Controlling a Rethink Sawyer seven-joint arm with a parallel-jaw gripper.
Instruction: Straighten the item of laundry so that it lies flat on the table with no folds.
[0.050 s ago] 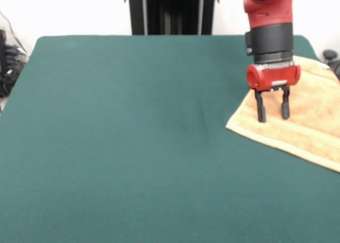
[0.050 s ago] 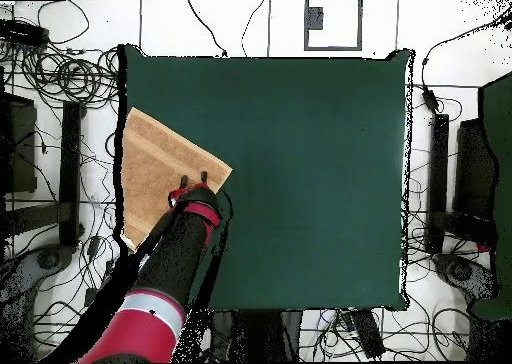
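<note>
The gripper (image 1: 273,112) is hanging with its fingers spread over the towel (image 1: 308,120), which is lying flat at the table's (image 1: 133,147) edge.

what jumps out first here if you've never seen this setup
The red and black arm's gripper, fingers open, points down over a tan-orange towel, near one corner. The towel lies at the right edge of the dark green table in the front view, seemingly overhanging the edge in the overhead view.

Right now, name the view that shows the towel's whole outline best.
The overhead view: the towel shows nearly whole at the table's edge, only part of one edge under the arm. The front view cuts it off at the picture's right edge, behind the open tool.
</note>
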